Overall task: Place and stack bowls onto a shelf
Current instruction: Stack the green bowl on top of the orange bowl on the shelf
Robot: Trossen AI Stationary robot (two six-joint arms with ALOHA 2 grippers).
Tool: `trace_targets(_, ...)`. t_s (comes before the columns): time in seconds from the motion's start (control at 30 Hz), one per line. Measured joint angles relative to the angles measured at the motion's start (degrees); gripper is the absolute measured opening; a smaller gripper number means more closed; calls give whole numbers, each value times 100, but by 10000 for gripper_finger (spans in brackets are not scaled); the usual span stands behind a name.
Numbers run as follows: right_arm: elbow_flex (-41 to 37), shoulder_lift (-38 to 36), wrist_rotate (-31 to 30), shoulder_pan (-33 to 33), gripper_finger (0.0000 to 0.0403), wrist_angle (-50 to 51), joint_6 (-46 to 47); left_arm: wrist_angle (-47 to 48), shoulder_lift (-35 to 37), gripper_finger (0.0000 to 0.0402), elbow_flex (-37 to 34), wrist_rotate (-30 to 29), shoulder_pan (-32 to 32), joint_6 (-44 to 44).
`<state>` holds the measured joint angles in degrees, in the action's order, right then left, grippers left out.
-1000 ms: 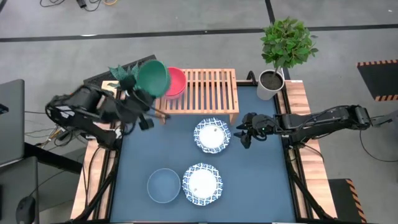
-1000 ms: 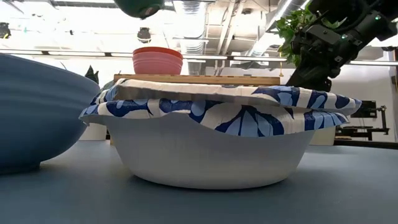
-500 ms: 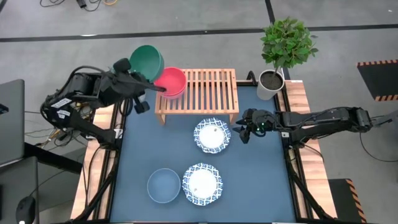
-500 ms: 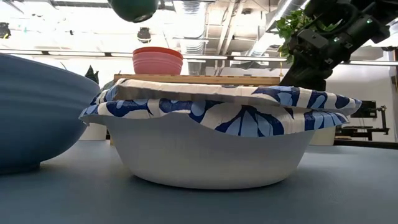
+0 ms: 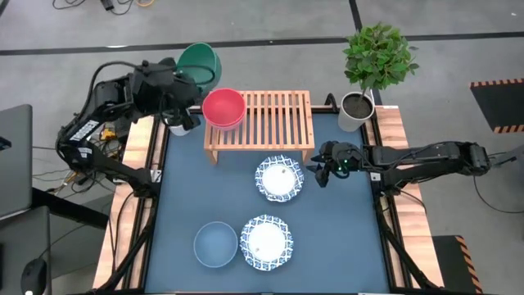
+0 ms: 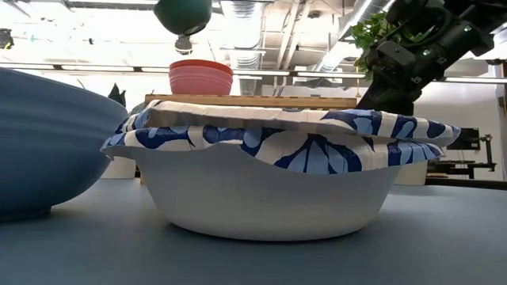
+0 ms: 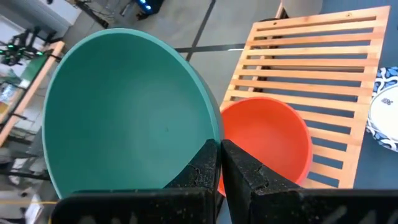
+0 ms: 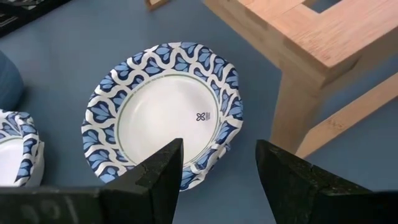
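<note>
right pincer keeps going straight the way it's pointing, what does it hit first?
Probably the white blue-rimmed paper bowl nearest the light-wood slatted shelf. The open right pincer aims at its near rim; depth is unclear, so it might meet the blue tabletop first.

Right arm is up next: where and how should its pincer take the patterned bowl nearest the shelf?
Grip the rim of the patterned bowl, on the edge facing the open right pincer. The bowl sits upright and alone on the table, its thin flared rim free all round, so one finger can go inside and one outside. Come from the right and above; the shelf leg stands close on the far side.
</note>
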<state>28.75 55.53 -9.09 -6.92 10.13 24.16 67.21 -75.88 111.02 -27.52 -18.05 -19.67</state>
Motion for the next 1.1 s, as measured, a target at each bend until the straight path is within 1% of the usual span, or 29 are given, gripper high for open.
trace_targets(0.1, 1, 0, 0, 0, 226, -2, -34, -60, -28, 0, -5, 385, -340, -211)
trace_targets(0.3, 0, 0, 0, 0, 226, -2, -70, -180, -162, 0, -35, 853, -882, -612)
trace_targets(0.43, 0, 0, -1, 0, 226, 0, -72, -314, -319, 0, -33, 1326, -1168, -843)
trace_targets(0.57, 0, 0, 1, 0, 226, 2, -72, -432, -566, 0, -33, 1557, -1374, -1138)
trace_targets(0.7, 0, 0, 1, 0, 226, 7, -70, -423, -857, 0, -33, 1910, -1566, -1353)
trace_targets(0.83, 0, 0, 1, 0, 226, 11, -70, -362, -1169, 0, -33, 2118, -1613, -1377)
trace_targets(0.93, 0, 0, 1, 0, 226, 11, -71, -132, -1313, 0, -33, 2257, -1606, -1427)
trace_targets(1.0, 0, 0, 1, 0, 226, 13, -72, 103, -1337, 0, -33, 2196, -1553, -1484)
trace_targets(1.1, 0, 0, 1, 0, 226, 13, -82, 317, -1265, 0, -34, 1922, -1430, -1517)
